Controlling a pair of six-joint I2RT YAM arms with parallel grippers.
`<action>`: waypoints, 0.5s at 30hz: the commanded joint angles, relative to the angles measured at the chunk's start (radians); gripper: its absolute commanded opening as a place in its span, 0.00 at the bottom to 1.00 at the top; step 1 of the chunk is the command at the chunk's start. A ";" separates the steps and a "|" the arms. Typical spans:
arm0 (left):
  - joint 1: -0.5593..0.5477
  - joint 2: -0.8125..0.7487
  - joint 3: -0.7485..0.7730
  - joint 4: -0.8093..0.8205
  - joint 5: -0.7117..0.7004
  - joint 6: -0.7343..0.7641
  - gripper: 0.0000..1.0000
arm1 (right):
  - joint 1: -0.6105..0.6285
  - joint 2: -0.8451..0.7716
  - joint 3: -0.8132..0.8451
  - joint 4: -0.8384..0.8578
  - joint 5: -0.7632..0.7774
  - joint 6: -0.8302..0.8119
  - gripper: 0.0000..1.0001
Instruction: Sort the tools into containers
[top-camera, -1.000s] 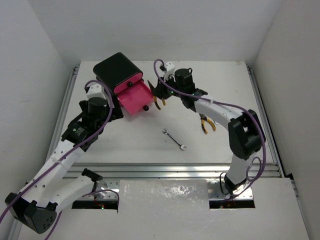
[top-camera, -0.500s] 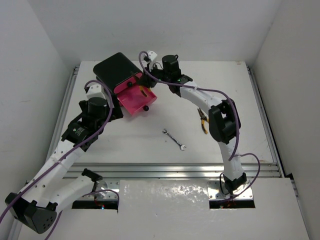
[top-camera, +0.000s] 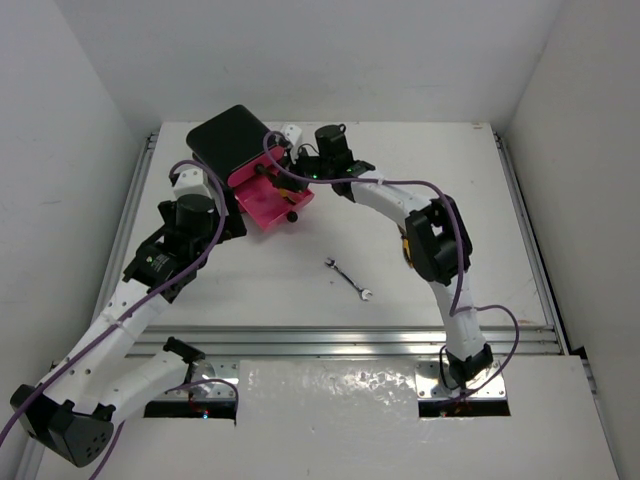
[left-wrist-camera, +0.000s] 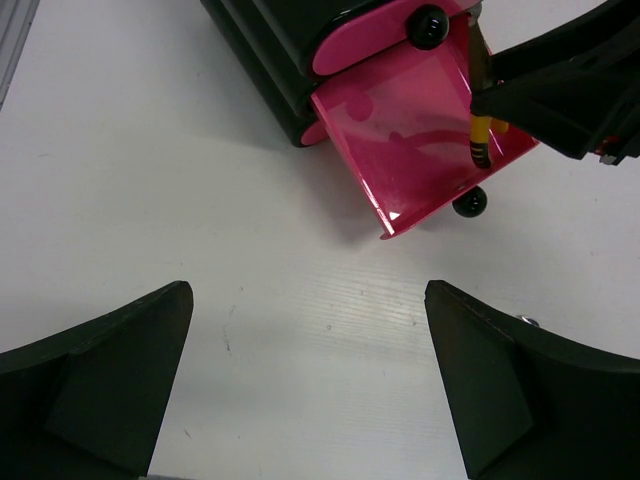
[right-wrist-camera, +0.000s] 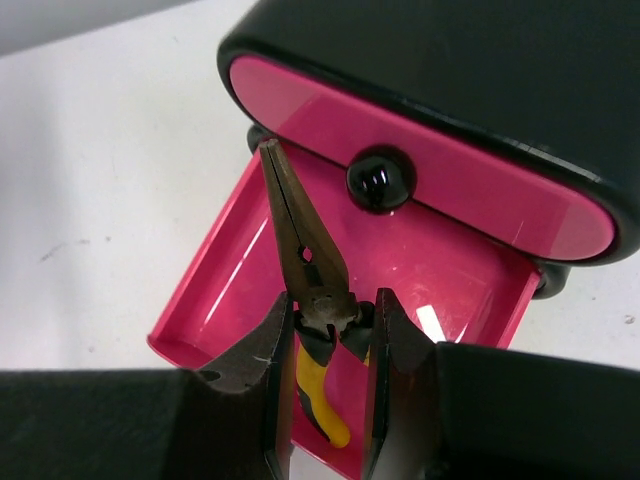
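The right gripper (right-wrist-camera: 333, 300) is out over the open pink drawer (right-wrist-camera: 225, 270), and its two fingers are clamped on a pair of needle-nose pliers (right-wrist-camera: 298, 240), pinching them right at the pivot. The dark nose of the pliers points away toward the black box (right-wrist-camera: 450, 70), its tip up by the front of the closed drawer (right-wrist-camera: 300, 110) just above the open one, left of that drawer's black knob (right-wrist-camera: 380, 180). The yellow-and-black handles trail back between the fingers, above the pink floor. Whether the pliers touch that floor cannot be told from here. From the left wrist view, the handle hangs along the right side of the drawer, close to its front wall and its own round knob (left-wrist-camera: 469, 203). The left gripper (left-wrist-camera: 308, 295) sits on the near-left side of the box, its fingers spread wide apart and holding nothing, looking straight at the pulled-out drawer across a stretch of white table (top-camera: 250, 290). Out in the middle of the table, nearer the arm bases, a thin silver wrench (top-camera: 348, 277) lies alone at a slant. A second pair of yellow-handled pliers (top-camera: 404, 245) lies to the right, mostly hidden behind the right arm's elbow, well apart from the box.
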 joint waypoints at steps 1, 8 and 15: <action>0.013 -0.004 -0.006 0.033 -0.013 0.002 1.00 | 0.004 0.001 0.019 0.051 -0.024 -0.049 0.04; 0.013 -0.005 -0.006 0.033 -0.011 0.002 1.00 | 0.009 0.017 0.012 0.048 0.020 -0.046 0.31; 0.013 -0.009 -0.006 0.033 -0.010 0.002 1.00 | 0.013 0.001 0.018 0.042 0.037 -0.042 0.55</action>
